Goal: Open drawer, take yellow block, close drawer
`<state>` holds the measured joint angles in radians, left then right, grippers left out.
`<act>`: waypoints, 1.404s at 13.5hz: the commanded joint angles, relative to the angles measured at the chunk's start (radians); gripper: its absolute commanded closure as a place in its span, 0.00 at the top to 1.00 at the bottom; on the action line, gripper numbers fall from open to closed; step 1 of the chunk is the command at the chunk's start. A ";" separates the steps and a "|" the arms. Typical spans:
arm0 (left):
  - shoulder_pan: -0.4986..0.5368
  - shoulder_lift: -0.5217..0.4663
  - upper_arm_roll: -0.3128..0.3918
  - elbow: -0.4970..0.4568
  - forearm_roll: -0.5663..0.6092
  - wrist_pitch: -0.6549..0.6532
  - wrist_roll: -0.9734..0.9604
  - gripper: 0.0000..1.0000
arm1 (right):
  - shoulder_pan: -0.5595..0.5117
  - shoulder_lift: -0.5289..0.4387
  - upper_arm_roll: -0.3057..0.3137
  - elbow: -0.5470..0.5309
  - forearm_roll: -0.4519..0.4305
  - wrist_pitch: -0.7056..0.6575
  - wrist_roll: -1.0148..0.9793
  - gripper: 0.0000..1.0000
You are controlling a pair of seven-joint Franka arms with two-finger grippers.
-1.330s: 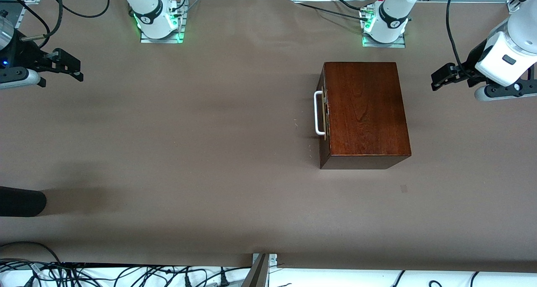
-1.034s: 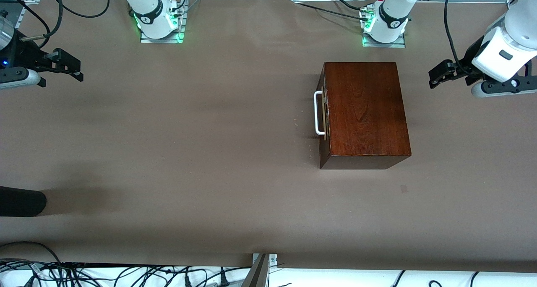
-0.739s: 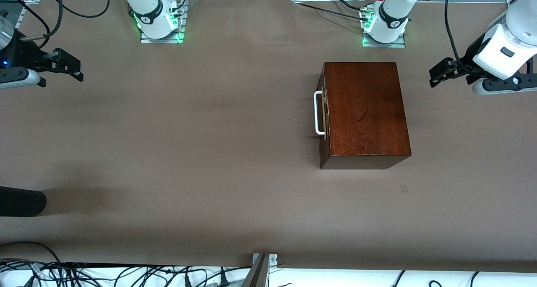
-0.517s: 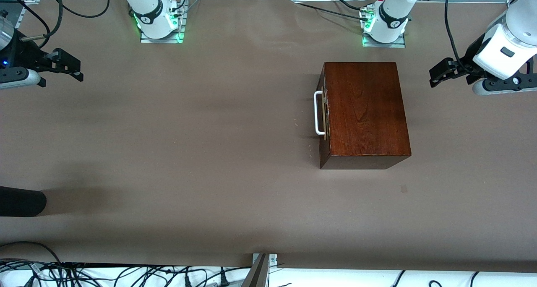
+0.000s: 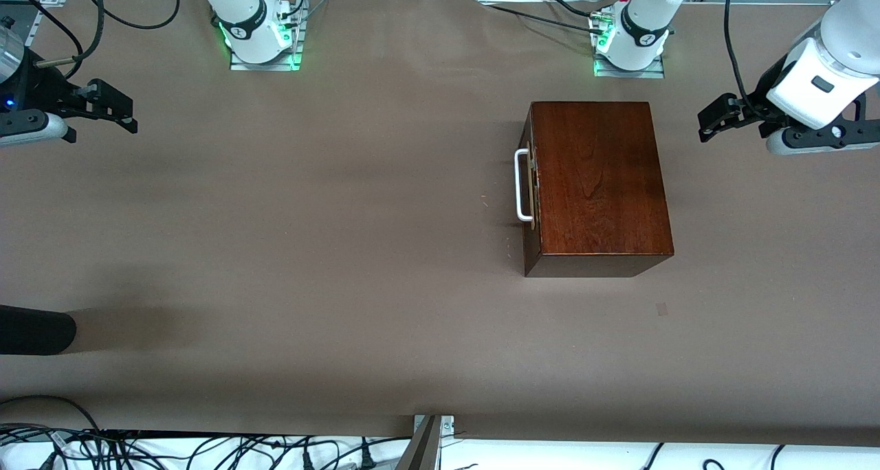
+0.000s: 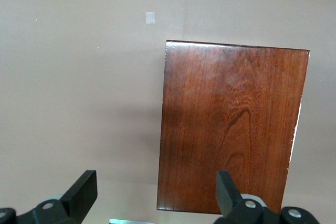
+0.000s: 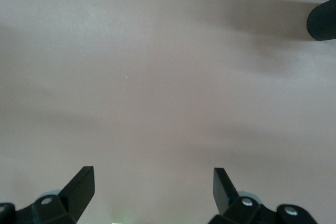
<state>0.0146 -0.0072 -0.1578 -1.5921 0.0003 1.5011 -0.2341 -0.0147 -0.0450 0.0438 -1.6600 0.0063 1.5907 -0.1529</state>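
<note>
The glossy dark-brown wooden box [image 5: 598,181] stands on the table in front of the left arm's base. Its drawer [image 5: 529,202] is shut, with the white loop handle [image 5: 522,185] facing the right arm's end of the table. The yellow block is hidden. My left gripper [image 5: 715,116] hangs open and empty over the table beside the box, at the left arm's end. In the left wrist view the box top [image 6: 231,129] lies under the open left gripper [image 6: 155,192]. My right gripper [image 5: 113,106] waits open and empty over the right arm's end of the table, and its wrist view shows the gripper [image 7: 152,187] over bare table.
A dark rounded object [image 5: 34,329] juts in at the table's edge at the right arm's end; it also shows in the right wrist view [image 7: 321,20]. A small pale mark [image 5: 661,309] lies on the table nearer the front camera than the box. Cables run along the front edge.
My left gripper has shifted a little toward the box and toward the arm bases. The right arm, the box and the drawer have not moved.
</note>
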 commanded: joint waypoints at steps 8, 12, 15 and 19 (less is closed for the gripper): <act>-0.004 -0.005 -0.012 0.015 -0.002 -0.007 0.015 1.00 | -0.008 0.019 0.001 0.011 0.007 -0.009 0.006 1.00; -0.005 -0.005 -0.012 0.015 -0.002 -0.007 0.009 1.00 | -0.010 0.017 0.001 0.011 0.007 -0.009 0.004 1.00; -0.005 -0.004 -0.014 0.015 -0.003 -0.007 0.009 1.00 | -0.010 0.019 0.002 0.011 0.007 -0.009 0.006 1.00; -0.005 -0.004 -0.015 0.017 -0.003 -0.007 0.007 1.00 | -0.010 0.019 0.001 0.011 0.007 -0.009 0.006 1.00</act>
<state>0.0130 -0.0072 -0.1729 -1.5893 0.0003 1.5011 -0.2333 -0.0150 -0.0305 0.0403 -1.6601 0.0063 1.5907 -0.1529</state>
